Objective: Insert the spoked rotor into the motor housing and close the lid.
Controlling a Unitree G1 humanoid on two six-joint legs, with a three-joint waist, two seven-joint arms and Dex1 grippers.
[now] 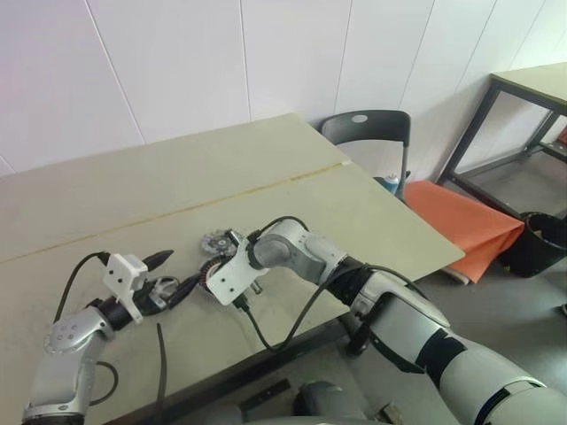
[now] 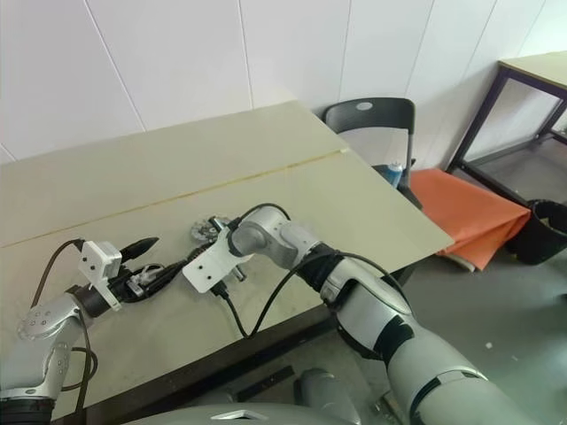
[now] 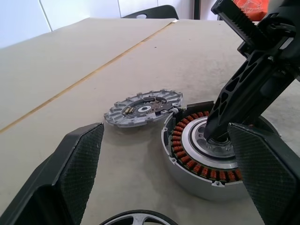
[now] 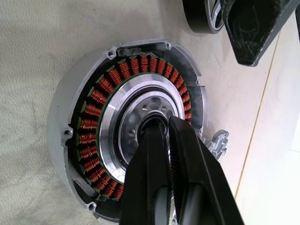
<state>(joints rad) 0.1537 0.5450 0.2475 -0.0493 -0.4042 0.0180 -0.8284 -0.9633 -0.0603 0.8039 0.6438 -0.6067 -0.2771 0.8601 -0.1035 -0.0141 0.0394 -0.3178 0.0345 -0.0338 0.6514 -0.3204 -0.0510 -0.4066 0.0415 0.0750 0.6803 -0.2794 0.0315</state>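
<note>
Centrally on the counter [image 1: 372, 221] lies one motor housing [image 3: 211, 154], windings upward. The right pincer [image 4: 161, 129], fingers closed with nothing between them, points down into its hub. One spoked rotor [image 3: 136, 218] lies just beside the open, empty left pincer [image 3: 164, 187], the nearer arm. One lid [image 3: 143, 108] touches the housing's far side.

- The motor housing [image 3: 206, 159] sits on the bench [image 1: 177, 177], near its front edge.
- The lid [image 3: 144, 108] lies flat just behind it (edges nearly touching).
- The spoked rotor [image 3: 136, 219] lies to the left, by the left tool [image 3: 164, 187].
- The right tool [image 4: 166, 140] reaches down into the housing's centre.
</note>
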